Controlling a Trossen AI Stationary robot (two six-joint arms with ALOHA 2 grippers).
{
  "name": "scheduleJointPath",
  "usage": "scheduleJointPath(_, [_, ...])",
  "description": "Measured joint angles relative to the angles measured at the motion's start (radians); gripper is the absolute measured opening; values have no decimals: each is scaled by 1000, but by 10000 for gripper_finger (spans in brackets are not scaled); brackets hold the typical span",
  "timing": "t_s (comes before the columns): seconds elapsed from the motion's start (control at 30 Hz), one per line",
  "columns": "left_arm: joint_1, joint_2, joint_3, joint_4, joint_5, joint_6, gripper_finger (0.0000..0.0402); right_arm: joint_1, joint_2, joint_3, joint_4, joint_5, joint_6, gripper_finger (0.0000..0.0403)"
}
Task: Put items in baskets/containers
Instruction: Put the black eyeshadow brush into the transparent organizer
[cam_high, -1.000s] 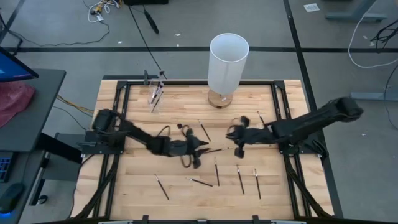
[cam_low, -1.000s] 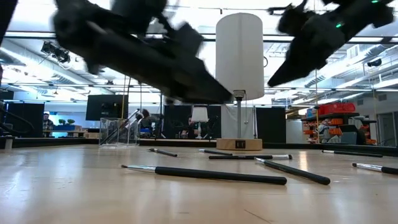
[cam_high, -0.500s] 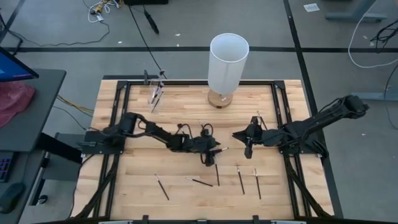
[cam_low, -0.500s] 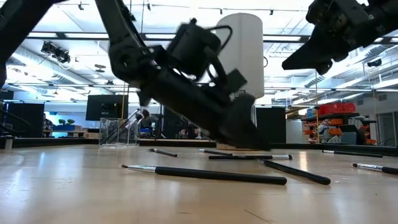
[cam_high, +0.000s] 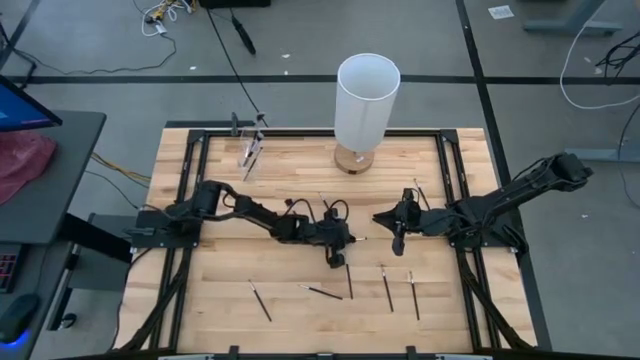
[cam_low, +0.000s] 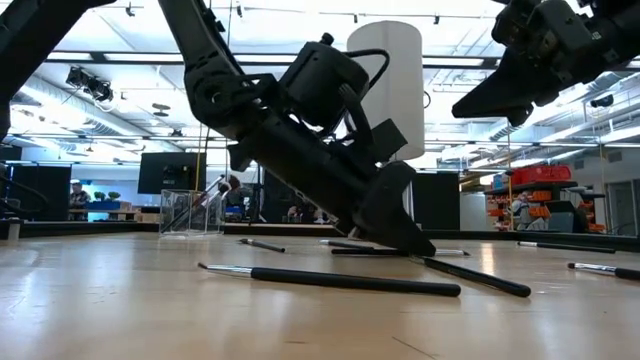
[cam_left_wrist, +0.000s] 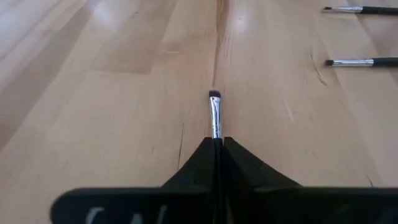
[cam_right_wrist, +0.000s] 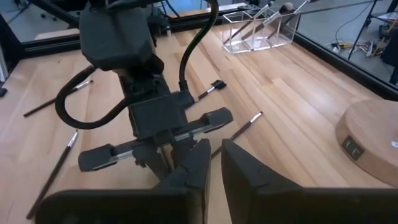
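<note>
Floor: grey, with dark lines (cam_high: 300, 78) across it and thin cables (cam_high: 170, 14) lying at the far side.
Table: pale wood boards (cam_high: 220, 300) in a black frame.
Lamp: a tall white shade (cam_high: 366, 98) on a round wooden foot, at the far middle of the table.
Left side: a dark desk (cam_high: 45, 190) with a red cloth (cam_high: 20, 165) on it.
Room behind: a big hall with ceiling lights (cam_low: 100, 85) and orange shelves (cam_low: 535, 195) far off on the right.

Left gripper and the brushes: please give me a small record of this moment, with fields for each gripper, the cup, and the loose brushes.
left gripper: down at mid-table, shut on a brush, bristle end sticking out ahead
right gripper: raised above the table, nothing seen held
clear cup: far left corner area, brushes already inside
loose brushes: several lying flat on the near half
</note>
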Motion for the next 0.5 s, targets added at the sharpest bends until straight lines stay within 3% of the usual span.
scheduleJointPath(0.5, [0,-15,-11,14,-6,-10,14,1,0,-10,-59,-102,96,43])
